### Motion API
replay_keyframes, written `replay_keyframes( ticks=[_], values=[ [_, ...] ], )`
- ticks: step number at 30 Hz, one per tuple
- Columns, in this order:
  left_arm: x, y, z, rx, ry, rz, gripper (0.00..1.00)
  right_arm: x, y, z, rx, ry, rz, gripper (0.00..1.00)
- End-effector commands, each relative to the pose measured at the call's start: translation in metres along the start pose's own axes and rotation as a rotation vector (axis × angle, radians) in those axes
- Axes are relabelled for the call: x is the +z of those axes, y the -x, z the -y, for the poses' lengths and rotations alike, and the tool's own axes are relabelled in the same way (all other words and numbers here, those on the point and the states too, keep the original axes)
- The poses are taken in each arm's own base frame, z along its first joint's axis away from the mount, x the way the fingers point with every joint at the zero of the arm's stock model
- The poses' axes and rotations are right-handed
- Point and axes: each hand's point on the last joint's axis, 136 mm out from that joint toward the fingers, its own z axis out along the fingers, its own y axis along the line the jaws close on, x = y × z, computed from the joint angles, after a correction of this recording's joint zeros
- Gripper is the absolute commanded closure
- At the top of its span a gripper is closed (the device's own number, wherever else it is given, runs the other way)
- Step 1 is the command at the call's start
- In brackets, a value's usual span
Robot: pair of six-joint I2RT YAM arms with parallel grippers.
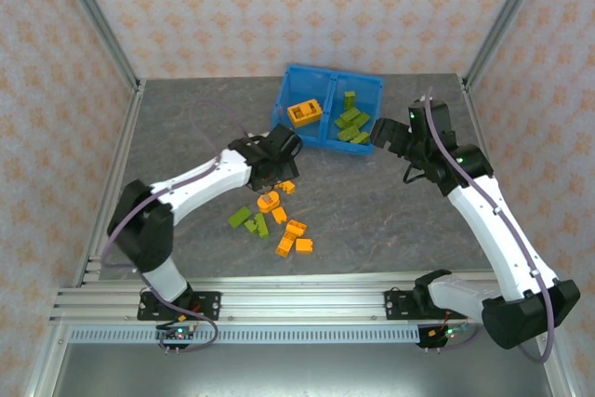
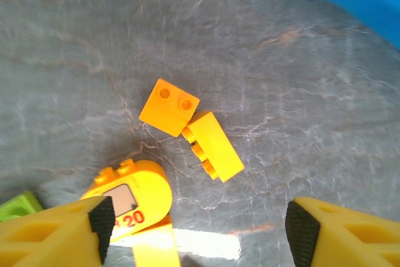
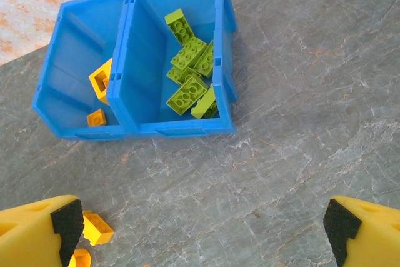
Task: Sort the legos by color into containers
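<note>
Sorting judged partly done. Green legos point(image 3: 190, 73) gathered in one compartment of bin point(image 3: 125, 54), few orange legos point(image 3: 101, 79) in other. Mixed pile point(image 1: 296, 228) left on desk point(image 1: 186, 127). Left gripper point(image 2: 201, 229) jaws held wide above orange pair point(image 2: 187, 123); right gripper point(image 3: 200, 223) jaws wide, empty.

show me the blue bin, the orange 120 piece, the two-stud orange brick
blue bin point(image 3: 172, 128), right wrist view, near front wall
orange 120 piece point(image 2: 150, 192), left wrist view, rounded top
two-stud orange brick point(image 2: 169, 108), left wrist view, top face

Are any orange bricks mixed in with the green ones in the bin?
No, the compartment with the green bricks holds only green.
</note>
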Motion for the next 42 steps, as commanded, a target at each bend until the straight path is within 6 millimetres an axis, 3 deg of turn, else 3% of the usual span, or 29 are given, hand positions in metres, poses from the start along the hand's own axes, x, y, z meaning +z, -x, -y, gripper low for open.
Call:
replay_keyframes(
  ticks=[1, 8, 9, 14, 22, 30, 35, 39, 42],
  values=[
    [0.011, -0.009, -0.003, -0.135, 0.059, -0.038, 0.3, 0.001, -0.003, 0.003, 0.032, -0.011, -0.008, 0.0],
    [0.04, -0.011, 0.015, -0.087, 0.089, -0.081, 0.34, 0.0, -0.006, 0.009, 0.0, -0.031, -0.007, 0.01],
    [0.051, -0.015, 0.013, -0.08, 0.111, -0.094, 0.34, -0.001, -0.006, 0.009, -0.006, -0.035, -0.009, 0.01],
    [0.068, -0.022, 0.013, -0.094, 0.129, -0.113, 0.38, -0.006, -0.005, 0.013, -0.022, -0.048, 0.001, 0.01],
    [0.081, -0.029, 0.005, -0.093, 0.182, -0.136, 0.63, -0.017, 0.001, 0.011, -0.028, -0.035, 0.015, 0.01],
    [0.073, -0.023, 0.0, -0.072, 0.203, -0.111, 0.7, -0.033, 0.002, -0.002, -0.048, 0.04, -0.004, 0.01],
    [0.061, -0.011, 0.003, -0.031, 0.192, -0.072, 0.82, -0.054, -0.001, 0.003, -0.023, 0.078, 0.055, 0.01],
    [0.03, 0.012, 0.019, 0.032, 0.146, -0.019, 0.85, -0.067, -0.006, 0.013, 0.03, 0.068, 0.081, 0.01],
    [-0.004, 0.041, 0.039, 0.094, 0.097, 0.055, 0.85, -0.072, -0.008, 0.019, 0.066, 0.069, 0.108, 0.01]
  ],
)
